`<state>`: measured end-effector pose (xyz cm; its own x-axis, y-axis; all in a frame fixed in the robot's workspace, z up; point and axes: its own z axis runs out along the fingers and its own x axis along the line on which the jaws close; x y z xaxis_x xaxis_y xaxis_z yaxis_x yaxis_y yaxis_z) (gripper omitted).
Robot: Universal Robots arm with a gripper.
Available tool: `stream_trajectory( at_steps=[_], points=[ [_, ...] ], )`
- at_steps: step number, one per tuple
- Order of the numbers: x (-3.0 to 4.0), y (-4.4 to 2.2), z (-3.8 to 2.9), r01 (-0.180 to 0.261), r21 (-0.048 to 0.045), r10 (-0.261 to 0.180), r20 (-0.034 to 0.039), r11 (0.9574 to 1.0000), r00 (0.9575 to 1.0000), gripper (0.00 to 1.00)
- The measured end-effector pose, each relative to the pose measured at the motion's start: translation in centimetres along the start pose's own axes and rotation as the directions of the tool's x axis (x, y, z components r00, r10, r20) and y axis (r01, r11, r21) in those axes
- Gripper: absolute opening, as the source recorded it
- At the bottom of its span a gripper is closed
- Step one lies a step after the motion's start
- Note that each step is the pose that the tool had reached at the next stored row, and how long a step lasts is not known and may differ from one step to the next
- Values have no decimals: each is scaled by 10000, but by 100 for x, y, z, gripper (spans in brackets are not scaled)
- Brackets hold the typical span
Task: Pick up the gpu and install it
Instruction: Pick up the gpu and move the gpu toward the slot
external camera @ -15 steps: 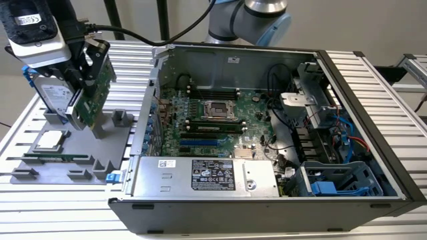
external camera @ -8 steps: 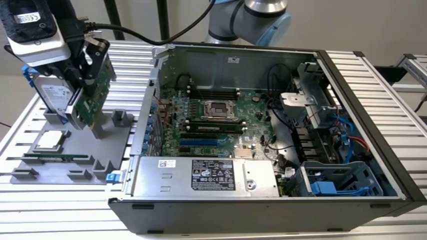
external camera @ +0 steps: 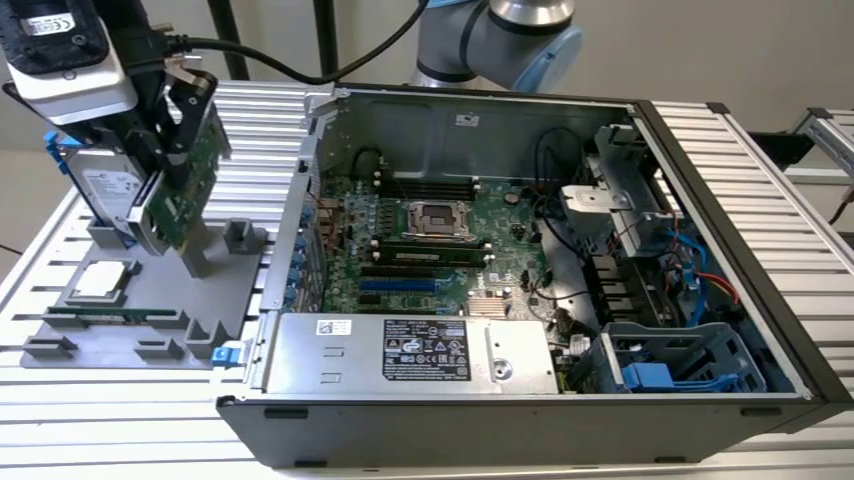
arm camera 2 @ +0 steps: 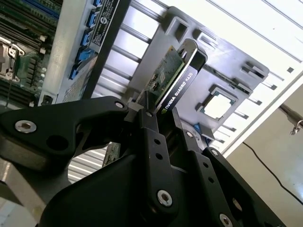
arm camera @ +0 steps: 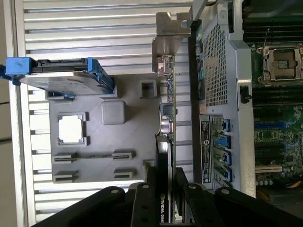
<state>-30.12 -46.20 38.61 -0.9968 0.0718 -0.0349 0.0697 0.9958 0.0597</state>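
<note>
Nearest in both wrist views: black tool [arm camera 2: 163, 113] clamped on the gpu [arm camera 2: 179, 78]. Fingers [arm camera 2: 154, 142] narrowed to card thickness, one on each face. Gripped near the middle, card edge-on to both wrist cameras: green board one side, black cooler the other. Silver end bracket [arm camera: 168, 42] at one end.

Same grip in the exterior view: gpu tilted, hanging over the grey parts holder [arm camera: 94, 139] at the exterior view's left, outside the case and just beside the hard drive [arm camera: 57, 78]. Contact between the card's lower edge and the holder: can't tell.

Next out, on the holder:
- hard drive with blue frame, standing on edge
- bare processor chip [arm camera: 71, 128], flat in a square recess
- thin green memory stick [external camera: 114, 316], on edge near the holder's front edge in the exterior view

Holder flat on the slatted metal counter [arm camera: 94, 28].

Farther, to the exterior view's right of the holder: open computer case [external camera: 534, 435] on its side, interior facing up. Inside:
- green motherboard [external camera: 494, 200] with a processor socket mid-board
- blue expansion slots [external camera: 400, 285] toward the holder side
- silver power supply [external camera: 400, 350] along the front
- blue drive cage [external camera: 667, 370] in the front corner on the exterior view's right

Farthest, behind the case: grey and blue joint of the robot arm [external camera: 514, 30].
</note>
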Motion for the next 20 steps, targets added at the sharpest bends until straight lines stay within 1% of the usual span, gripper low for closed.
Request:
stream_trajectory(
  at_steps=[6,13,20],
  points=[
    [-2,3,-50,0,-1,0,1,10000,10000,0],
    [-3,3,-52,1,3,-1,0,10000,10000,0],
    [-61,7,-50,1,2,-1,0,10000,10000,0]
  ],
)
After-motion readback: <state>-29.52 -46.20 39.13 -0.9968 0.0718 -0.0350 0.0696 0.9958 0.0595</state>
